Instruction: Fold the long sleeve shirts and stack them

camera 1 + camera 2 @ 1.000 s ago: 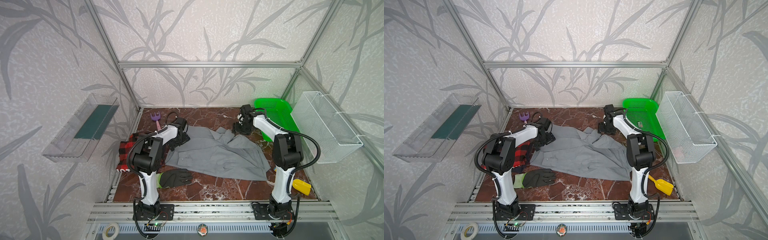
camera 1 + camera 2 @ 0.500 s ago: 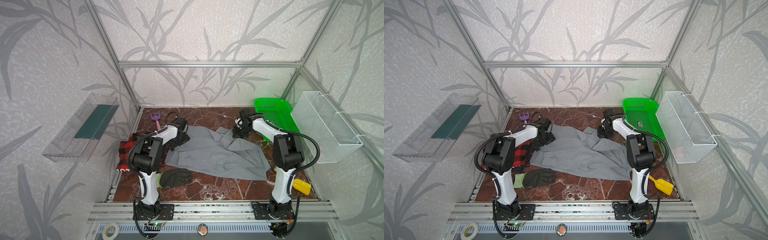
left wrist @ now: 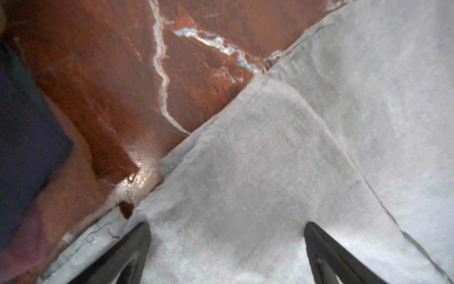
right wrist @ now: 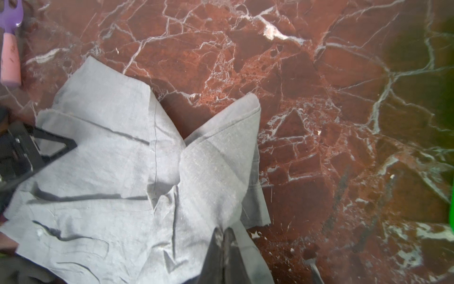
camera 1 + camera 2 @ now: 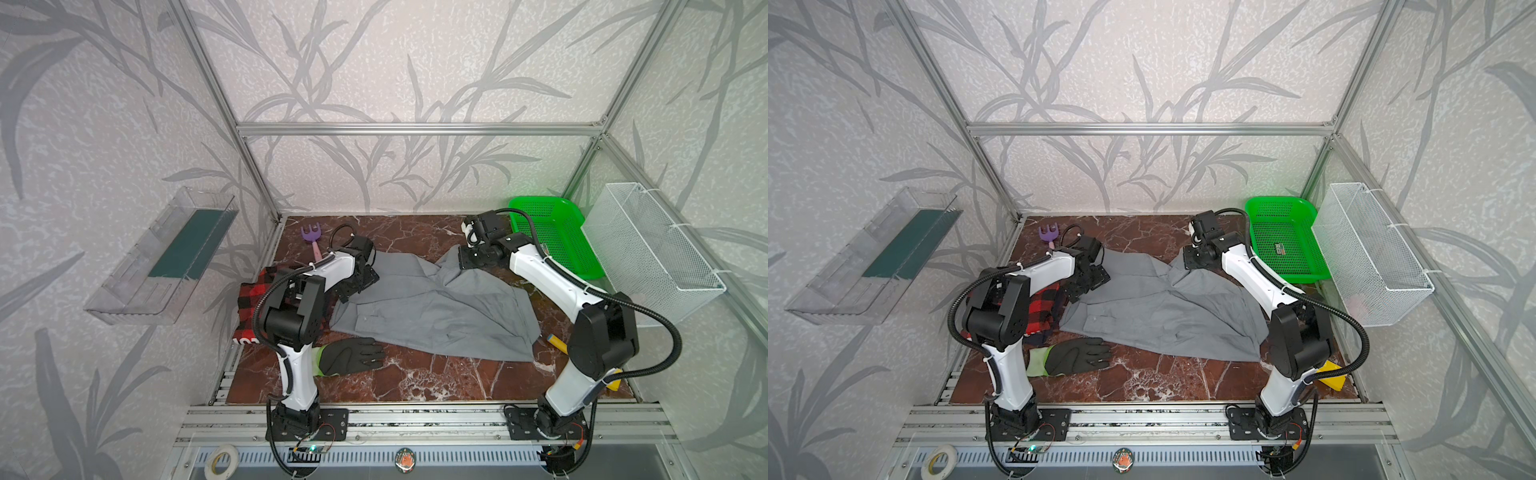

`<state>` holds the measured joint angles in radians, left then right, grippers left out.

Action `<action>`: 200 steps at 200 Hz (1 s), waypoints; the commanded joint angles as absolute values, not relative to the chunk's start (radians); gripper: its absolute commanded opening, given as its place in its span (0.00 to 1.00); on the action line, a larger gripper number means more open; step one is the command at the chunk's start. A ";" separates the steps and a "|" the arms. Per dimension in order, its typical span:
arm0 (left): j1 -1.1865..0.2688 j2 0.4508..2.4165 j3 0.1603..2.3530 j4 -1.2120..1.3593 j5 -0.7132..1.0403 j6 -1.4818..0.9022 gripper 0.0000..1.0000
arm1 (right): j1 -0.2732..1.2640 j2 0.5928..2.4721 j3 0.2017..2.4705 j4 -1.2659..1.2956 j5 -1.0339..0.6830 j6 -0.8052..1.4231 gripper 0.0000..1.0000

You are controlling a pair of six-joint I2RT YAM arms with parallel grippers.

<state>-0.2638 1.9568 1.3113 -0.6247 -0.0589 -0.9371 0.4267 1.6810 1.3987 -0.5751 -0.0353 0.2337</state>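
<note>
Grey shirt sprawled unfolded across the centre, the plaid shirt bunched at nine o'clock. At one o'clock the right gripper was clamped on a grey corner; the left gripper hung wide open, empty, over the ten-o'clock edge. Spreading seemed in hand; next, the left must grip before pulling flat. Leaf-papered walls enclosed the red marble tabletop.

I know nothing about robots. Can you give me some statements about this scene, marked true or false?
1. The right gripper is shut on the thin grey long-sleeve shirt. True.
2. The left gripper is shut too. False: its jaws stand open over the grey shirt.
3. The black glove with a yellow-green cuff lies on the grey shirt. False: it lies on the red marble tabletop, in front of the shirt.
4. The red-and-black plaid shirt lies at the tabletop's left edge. True.
</note>
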 commanded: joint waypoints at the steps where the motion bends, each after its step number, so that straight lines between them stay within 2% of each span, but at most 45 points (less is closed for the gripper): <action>1: -0.256 2.000 1.256 -0.653 -0.042 -0.967 0.99 | 0.501 1.608 1.303 -0.451 -0.053 0.225 0.09; 22: -0.257 1.994 1.258 -0.654 -0.047 -0.966 0.99 | 0.571 1.592 1.199 -0.414 -0.128 0.303 0.14; 41: -0.257 1.994 1.258 -0.656 -0.048 -0.966 0.99 | 0.621 1.587 1.114 -0.364 -0.166 0.356 0.27; 52: -0.257 1.995 1.259 -0.655 -0.045 -0.965 0.99 | 0.620 1.584 1.090 -0.359 -0.189 0.375 0.29; 72: -0.258 1.995 1.258 -0.653 -0.041 -0.966 0.99 | 0.566 1.547 1.087 -0.377 -0.212 0.399 0.35; 105: -0.259 1.982 1.253 -0.653 -0.041 -0.966 0.99 | 0.390 1.467 1.158 -0.426 -0.172 0.428 0.53; 136: -0.259 1.981 1.255 -0.650 -0.041 -0.962 0.99 | 0.271 1.557 1.274 -0.462 -0.240 0.455 0.57; 200: -0.260 1.987 1.258 -0.649 -0.037 -0.960 0.99 | 0.278 1.789 1.362 -0.464 -0.272 0.416 0.64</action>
<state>-0.2638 1.9518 1.3060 -0.6186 -0.0586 -0.9386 0.2691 1.7164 1.3598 -0.4381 -0.2363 0.4297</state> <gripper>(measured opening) 0.992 0.640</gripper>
